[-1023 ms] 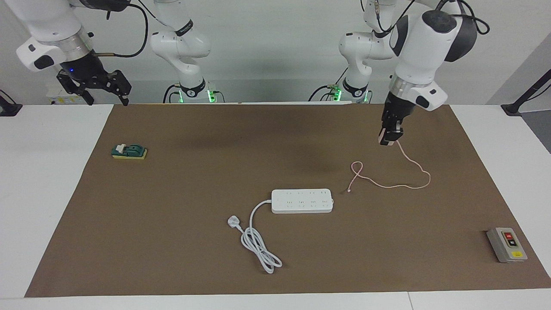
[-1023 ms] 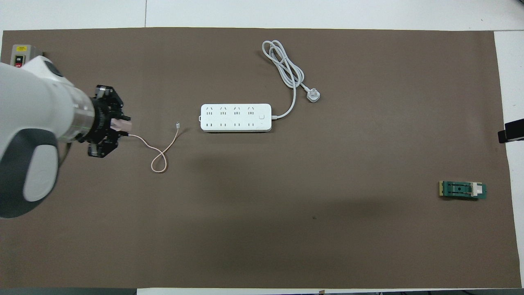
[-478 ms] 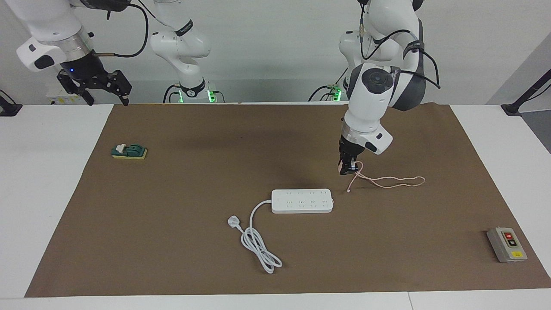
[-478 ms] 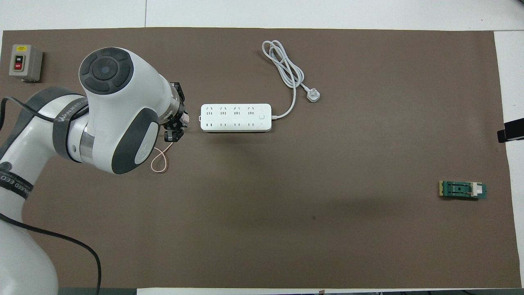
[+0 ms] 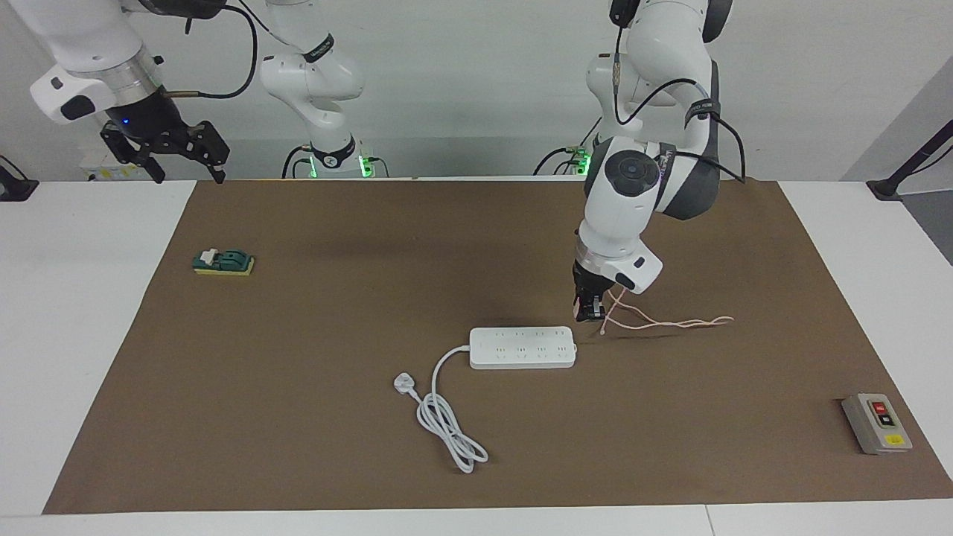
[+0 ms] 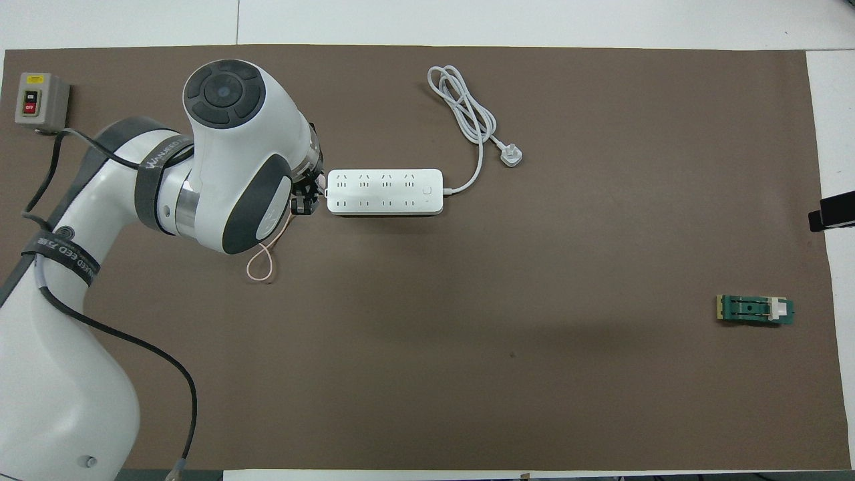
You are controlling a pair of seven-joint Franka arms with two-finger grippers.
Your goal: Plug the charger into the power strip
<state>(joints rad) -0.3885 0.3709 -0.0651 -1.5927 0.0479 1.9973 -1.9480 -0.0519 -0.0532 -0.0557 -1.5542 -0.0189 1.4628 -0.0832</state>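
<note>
The left gripper point(image 5: 590, 309) hangs low above the mat point(image 5: 298, 417), fingers pointing down and clamped on the charger point(image 5: 585, 304), of which only a pale sliver is seen between them. From the gripper the pink cable point(image 5: 670, 323) trails away toward the left arm's end of the table, its loose tip lying on the mat just below the fingers. The strip point(image 5: 522, 347) lies just beside the gripper, toward the right arm's end and slightly farther from the robots; in the overhead view the gripper is seen right at the strip's short end, but not yet over any outlet. No contact between charger and strip is seen.

The step in hand is judged to be the carrying of the charger to the strip; the plugging itself is not yet done. For the next move, the charger would have to be brought over one pair of outlet slots, its prongs turned to match them, and then pressed straight down. The prongs cannot be made out, so their alignment cannot be judged. The strip is light and unheld, so it may shift under an off-centre push.

Well away from the left gripper, the right gripper point(image 5: 170, 152) waits with fingers apart, raised over the table edge at the right arm's end.
</note>
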